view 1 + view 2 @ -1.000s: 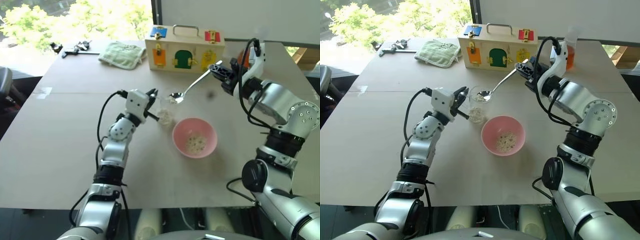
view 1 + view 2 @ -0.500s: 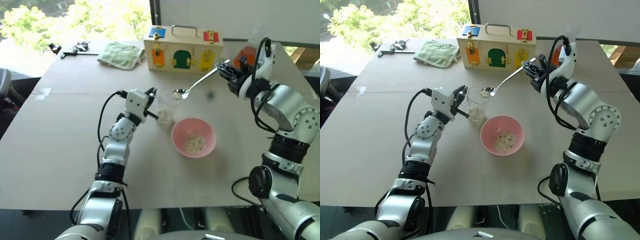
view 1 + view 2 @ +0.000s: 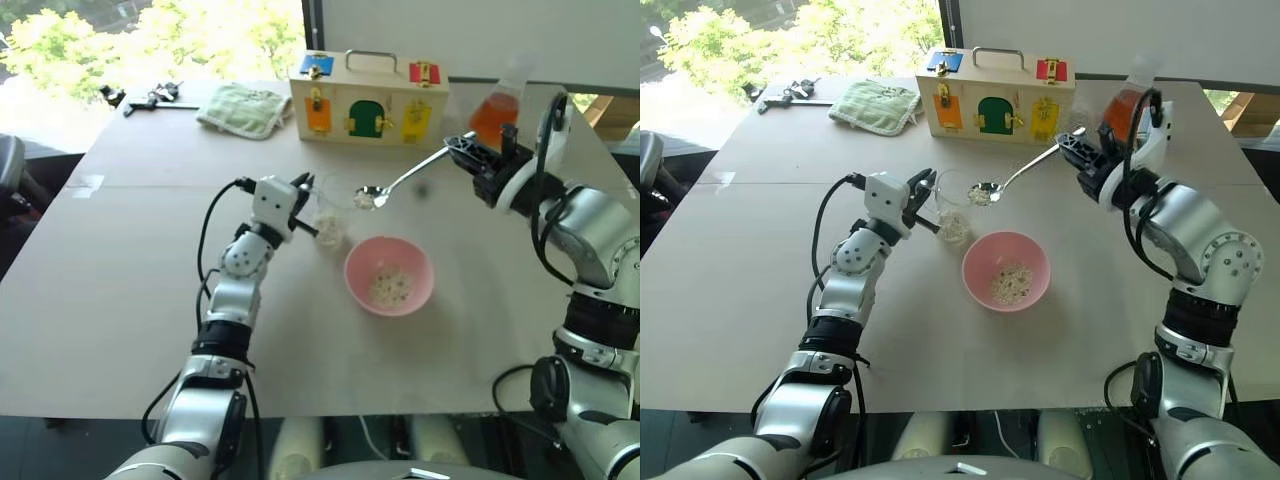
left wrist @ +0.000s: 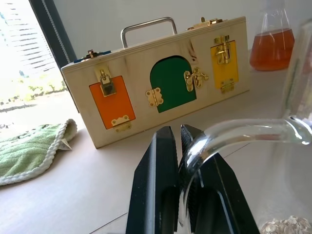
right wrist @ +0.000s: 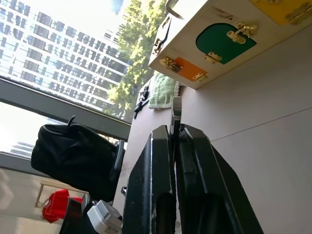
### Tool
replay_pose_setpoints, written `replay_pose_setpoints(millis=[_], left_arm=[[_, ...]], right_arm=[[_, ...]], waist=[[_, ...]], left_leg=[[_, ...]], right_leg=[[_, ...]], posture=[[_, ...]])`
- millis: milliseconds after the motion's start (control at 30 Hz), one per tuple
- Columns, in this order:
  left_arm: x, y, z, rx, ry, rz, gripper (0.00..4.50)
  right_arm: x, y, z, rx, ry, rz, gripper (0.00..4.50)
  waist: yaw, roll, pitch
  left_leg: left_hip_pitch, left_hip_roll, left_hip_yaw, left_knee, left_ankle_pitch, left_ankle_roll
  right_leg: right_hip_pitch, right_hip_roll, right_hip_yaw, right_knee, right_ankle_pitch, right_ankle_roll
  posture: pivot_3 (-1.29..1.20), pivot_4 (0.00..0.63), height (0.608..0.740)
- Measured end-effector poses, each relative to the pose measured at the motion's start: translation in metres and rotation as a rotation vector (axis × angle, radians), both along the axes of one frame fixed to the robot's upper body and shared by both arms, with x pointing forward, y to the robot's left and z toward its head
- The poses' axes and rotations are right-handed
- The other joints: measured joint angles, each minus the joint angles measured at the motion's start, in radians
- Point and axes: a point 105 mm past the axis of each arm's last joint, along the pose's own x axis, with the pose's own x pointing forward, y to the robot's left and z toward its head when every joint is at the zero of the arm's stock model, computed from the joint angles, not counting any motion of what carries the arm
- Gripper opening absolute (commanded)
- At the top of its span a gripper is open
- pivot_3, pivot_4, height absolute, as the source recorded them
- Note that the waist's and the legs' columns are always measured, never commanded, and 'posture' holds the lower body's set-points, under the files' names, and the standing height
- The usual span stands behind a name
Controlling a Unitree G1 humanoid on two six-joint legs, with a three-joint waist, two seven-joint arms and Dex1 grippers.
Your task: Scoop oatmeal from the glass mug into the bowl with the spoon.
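The glass mug [image 3: 330,218] stands on the table with oatmeal [image 3: 332,236] in its bottom. My left gripper [image 4: 178,141] is shut on its thin clear handle [image 4: 243,132]. My right gripper [image 3: 1072,150] is shut on the end of the silver spoon [image 3: 1025,168] and holds it about level. The spoon's small bowl [image 3: 372,196] carries some flakes and hovers just right of the mug, behind the pink bowl [image 3: 975,262]. A small heap of oatmeal [image 3: 1010,283] lies in the pink bowl.
A wooden latch box [image 3: 368,100] stands behind the mug. A flask of orange liquid [image 3: 497,110] is to its right, close behind my right gripper. A green cloth [image 3: 243,108] and black tools [image 3: 150,97] lie at the far left.
My right arm has drawn back to the right, carrying the loaded spoon a little to the right, off the mug. The left gripper and the mug have stayed put.
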Motion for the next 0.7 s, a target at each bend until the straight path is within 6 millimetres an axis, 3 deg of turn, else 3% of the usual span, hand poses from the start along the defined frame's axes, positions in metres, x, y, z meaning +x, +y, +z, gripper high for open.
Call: replay_pose_setpoints(millis=[200, 333, 700], left_arm=[[0.002, 0.000, 0.000, 0.000, 0.002, -0.003, 0.01], [0.003, 0.000, 0.000, 0.001, 0.002, -0.007, 0.01], [0.005, -0.001, 0.000, 0.002, 0.005, -0.012, 0.01]], right_arm=[[-0.015, -0.004, -0.007, -0.009, -0.012, 0.029, 0.00], [-0.023, -0.008, -0.028, -0.051, 0.022, 0.036, 0.00], [-0.030, -0.005, -0.035, -0.126, -0.009, 0.077, 0.00]], waist=[[0.001, 0.000, 0.000], [0.003, 0.000, 0.000], [0.005, 0.000, 0.000]], left_leg=[[0.000, 0.000, 0.000, 0.000, 0.000, 0.000], [0.000, 0.000, 0.000, 0.000, 0.000, 0.000], [0.000, 0.000, 0.000, 0.000, -0.001, 0.001]], right_leg=[[0.000, 0.000, 0.000, 0.000, 0.000, 0.000], [0.000, 0.000, 0.000, 0.000, 0.000, 0.000], [0.000, 0.000, 0.000, -0.001, 0.000, 0.001]], posture=[[0.00, 0.150, 0.740], [0.00, 0.150, 0.740], [0.00, 0.150, 0.740]])
